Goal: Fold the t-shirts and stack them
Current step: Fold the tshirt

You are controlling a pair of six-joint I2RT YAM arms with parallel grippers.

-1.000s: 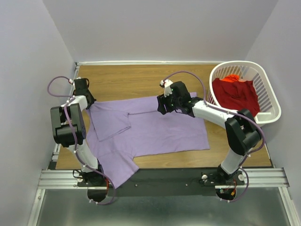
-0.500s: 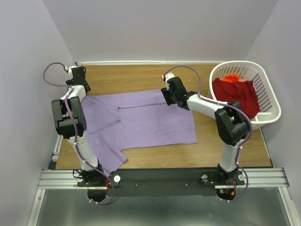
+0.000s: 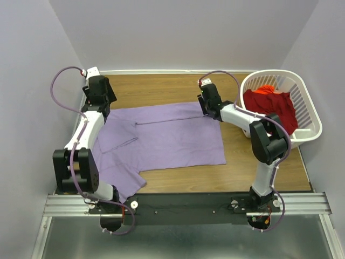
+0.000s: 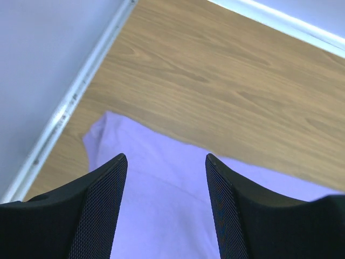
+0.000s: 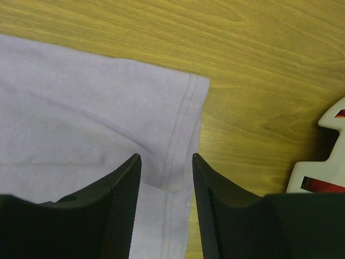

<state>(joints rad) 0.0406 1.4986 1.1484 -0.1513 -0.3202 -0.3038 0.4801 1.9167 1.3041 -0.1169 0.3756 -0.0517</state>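
Soft lavender short-sleeved t-shirt [image 3: 167, 137] lay spread on the wooden table [image 3: 161, 89], its near sleeve reaching the front edge. Left gripper [image 4: 166, 156] and right gripper [image 5: 166, 156] hung over its far corners, fingers spread, gripping nothing. Deep red t-shirt [image 3: 269, 108] sat in the white slatted plastic basket [image 3: 310, 127]. Judged step: flattening done, first fold made. Next move calls for pinching both far corners and carrying them nearward evenly.

The light purple soft cloth t-shirt [image 3: 167, 137] lies spread on the wooden counter [image 3: 156, 89]. Its far left corner is under the left claw [image 4: 164, 162] and its far right corner under the right claw [image 5: 166, 159]. Right of the right claw stands the white slatted plastic laundry basket [image 3: 315, 127], with the deep red cloth t-shirt [image 3: 269, 108] inside it.
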